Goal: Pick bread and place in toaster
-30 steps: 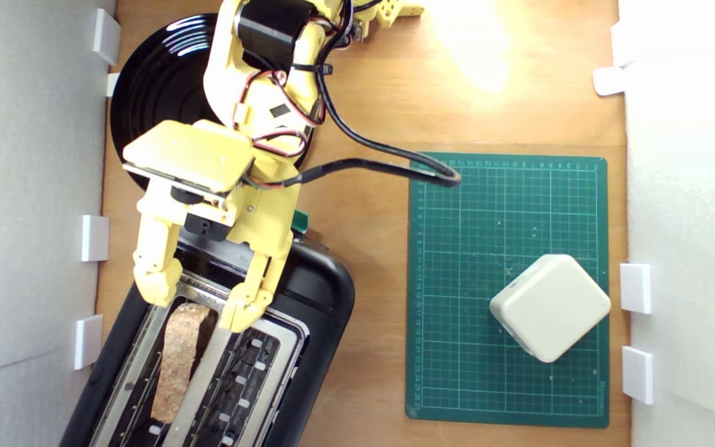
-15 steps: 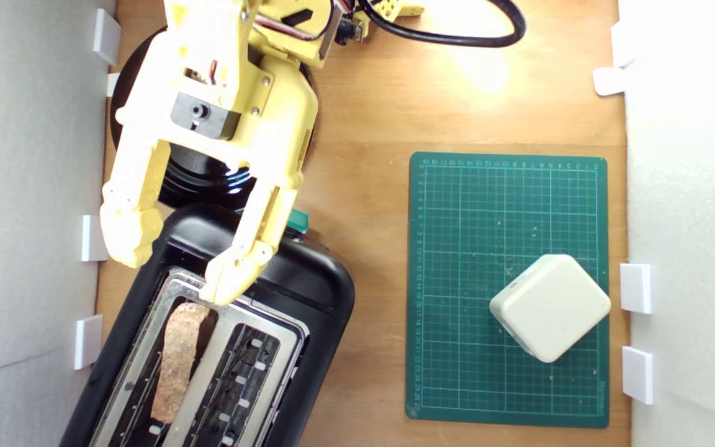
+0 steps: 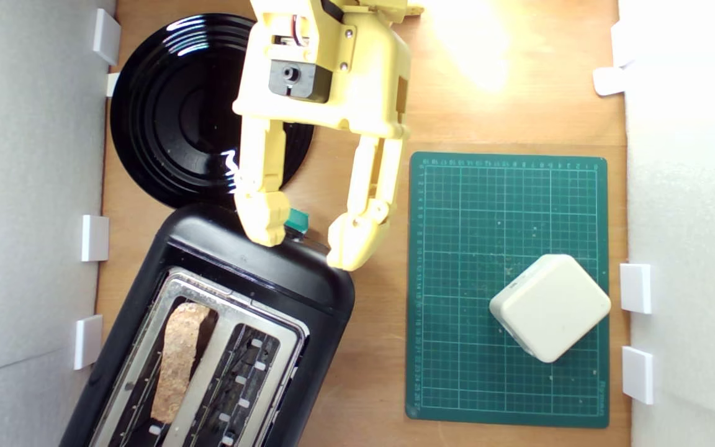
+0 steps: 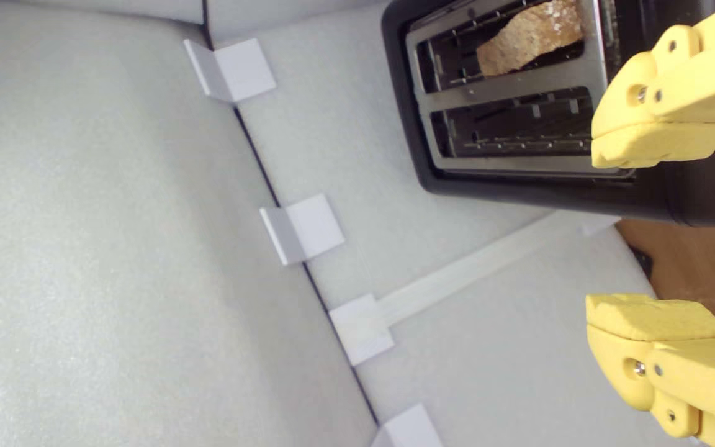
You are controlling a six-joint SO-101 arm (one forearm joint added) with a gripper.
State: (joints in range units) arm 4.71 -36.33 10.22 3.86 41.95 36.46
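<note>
The bread (image 3: pixel 177 360) stands on edge in one long slot of the black toaster (image 3: pixel 308 292), crust up; the wrist view shows the bread (image 4: pixel 528 37) in the toaster (image 4: pixel 519 183) too. The other slot holds no bread. My yellow gripper (image 3: pixel 305 239) hangs open and empty over the toaster's end by the green lever knob (image 3: pixel 297 219), well away from the slice. In the wrist view the gripper (image 4: pixel 652 233) shows its two fingertips (image 4: pixel 649 146) far apart with nothing between them.
A round glossy black plate (image 3: pixel 171 118) lies beyond the toaster at the exterior view's left. A white rounded square block (image 3: pixel 550 307) sits on a green cutting mat (image 3: pixel 506 205) at the right. White foam walls with small white brackets (image 3: pixel 95 238) border the wooden table.
The gripper, open throughout, has lifted off the slot with the bread and swung toward the exterior view's right, over the green lever. The bread stays in its slot.
</note>
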